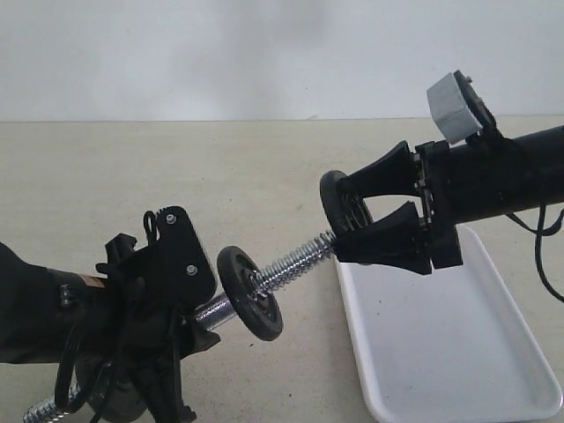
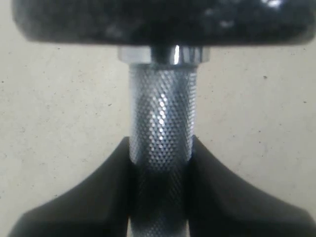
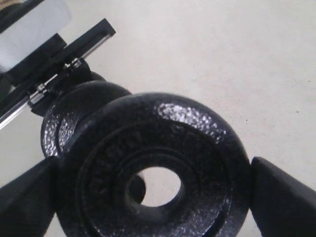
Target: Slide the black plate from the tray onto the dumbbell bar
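The left gripper [image 2: 160, 168] is clamped on the bar [image 1: 295, 263], whose threaded tip is aimed at the plate [image 3: 163, 148] just beside it, gripped rim-wise in the wide-spread right gripper [image 1: 345, 214].

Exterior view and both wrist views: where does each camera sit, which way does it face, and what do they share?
Exterior view: off the arms, facing across the table to a white wall; both arms show, left gripper on the dumbbell bar, right gripper holding the black plate near the tray.
Left wrist view: on that wrist, looking along its fingers at the knurled bar and mounted plate.
Right wrist view: on that wrist, looking along its fingers at the held plate's face.
Shared: the mounted plate shows in all three.
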`<action>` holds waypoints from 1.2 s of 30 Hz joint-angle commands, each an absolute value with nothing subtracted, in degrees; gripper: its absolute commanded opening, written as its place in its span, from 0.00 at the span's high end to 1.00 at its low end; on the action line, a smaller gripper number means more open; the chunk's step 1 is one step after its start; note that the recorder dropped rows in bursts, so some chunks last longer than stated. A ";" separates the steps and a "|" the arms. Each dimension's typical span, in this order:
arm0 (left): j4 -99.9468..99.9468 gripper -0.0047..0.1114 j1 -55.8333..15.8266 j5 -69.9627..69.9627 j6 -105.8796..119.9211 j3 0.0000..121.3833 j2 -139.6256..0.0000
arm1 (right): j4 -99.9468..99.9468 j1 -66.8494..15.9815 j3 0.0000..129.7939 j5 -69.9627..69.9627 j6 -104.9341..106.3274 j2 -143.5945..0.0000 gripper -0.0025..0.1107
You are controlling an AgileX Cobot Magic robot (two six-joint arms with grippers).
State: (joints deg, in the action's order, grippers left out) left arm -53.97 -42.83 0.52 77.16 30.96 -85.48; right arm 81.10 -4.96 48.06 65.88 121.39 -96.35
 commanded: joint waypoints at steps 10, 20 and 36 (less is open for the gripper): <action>-52.65 0.92 -42.97 -8.13 79.85 32.99 -82.62 | 82.11 -5.14 51.08 69.96 120.27 -95.67 0.98; -52.75 0.92 -42.97 -11.15 85.59 32.99 -82.62 | 80.72 -5.14 51.08 69.96 117.66 -95.67 0.98; -55.49 0.92 -42.97 -13.67 86.58 32.99 -82.62 | 78.96 -5.14 51.08 69.96 113.76 -95.67 0.98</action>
State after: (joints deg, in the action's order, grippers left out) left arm -54.20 -42.83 -4.19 85.96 30.93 -85.48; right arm 76.42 -5.06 50.31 67.28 114.07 -96.35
